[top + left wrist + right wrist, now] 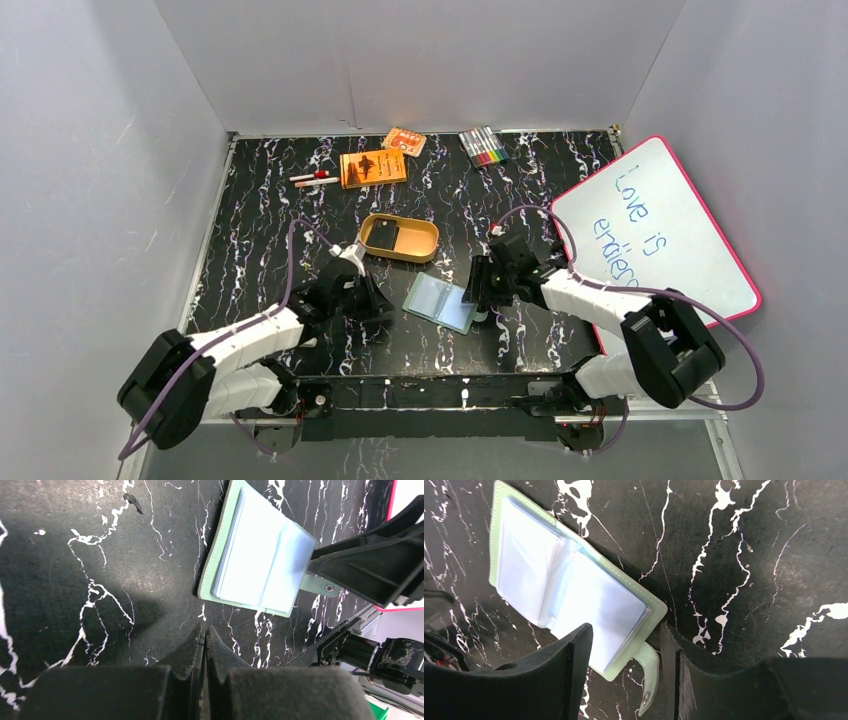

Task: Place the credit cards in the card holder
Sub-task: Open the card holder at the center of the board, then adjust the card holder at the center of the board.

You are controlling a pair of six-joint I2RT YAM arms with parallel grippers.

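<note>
Top view: a pale green card holder with clear plastic sleeves (438, 300) lies open on the black white-veined table (250, 250), near its front middle. One flat black rectangular credit card (380, 236) sits inside a gold oval metal tin (425, 240) just behind the holder. It cannot be told whether more cards lie under it.

Left wrist view: the left gripper (205, 632) has its fingers pressed together with nothing between them. It is over bare table, apart from the holder.

Right wrist view: the right gripper (624, 637) has its fingers spread. They straddle the holder's near corner and its green snap strap (647, 675).
</note>
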